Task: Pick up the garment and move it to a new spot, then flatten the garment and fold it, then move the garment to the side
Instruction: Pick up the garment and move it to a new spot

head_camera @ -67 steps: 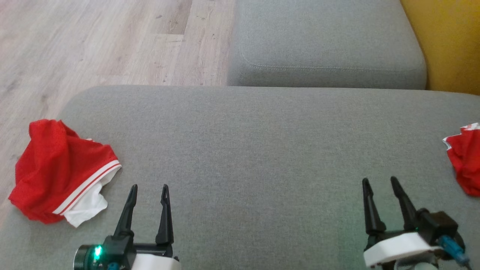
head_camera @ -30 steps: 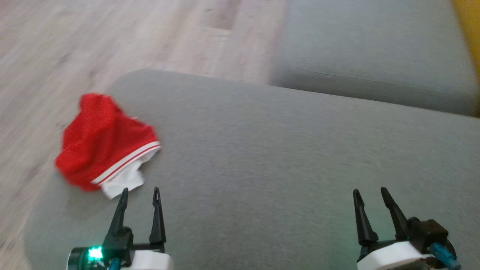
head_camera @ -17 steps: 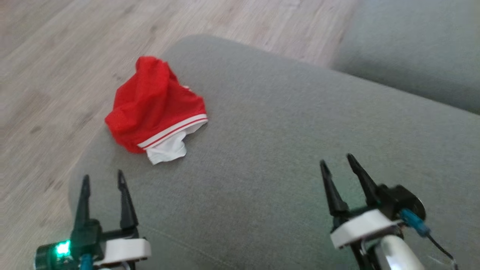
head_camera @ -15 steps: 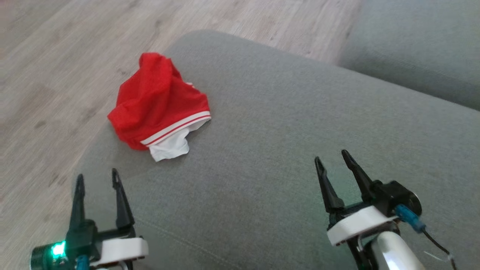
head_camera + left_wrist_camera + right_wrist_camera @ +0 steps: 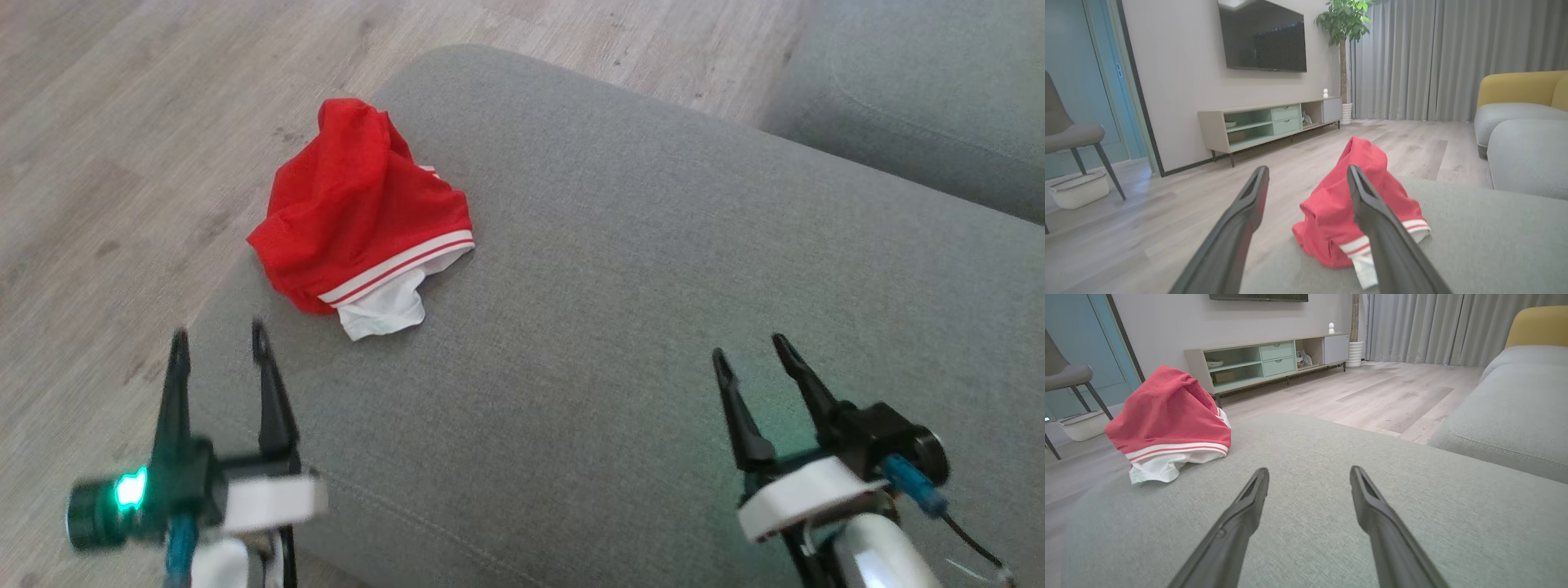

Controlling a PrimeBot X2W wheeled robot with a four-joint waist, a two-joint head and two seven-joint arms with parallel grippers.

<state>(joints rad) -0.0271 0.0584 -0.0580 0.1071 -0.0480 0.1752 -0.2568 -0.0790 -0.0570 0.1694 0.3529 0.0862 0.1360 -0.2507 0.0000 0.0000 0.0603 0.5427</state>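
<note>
Head view: the garment (image 5: 359, 212), a crumpled red mesh piece with a white striped band and white lining poking out, lies on the grey woven cushion (image 5: 637, 269) near its left edge, beside the pale wooden floor (image 5: 106, 122). It sits ahead of the left gripper (image 5: 219, 335) and slightly to its right, apart from the fingertips. The right gripper (image 5: 749, 347) is well apart from it, over bare cushion. Both pairs of fingers are spread wide and hold nothing

Left wrist view: the garment humps up beyond the dark tapered fingers, and the right one crosses in front of its striped hem. A pale woven basket (image 5: 1079, 190) stands on the floor by a chair leg; its contents cannot be made out. A low cabinet (image 5: 1269, 122) has open shelves holding items too small to tell

Right wrist view: the garment lies far to the left of the splayed fingers, its white lining spilling onto the cushion
</note>
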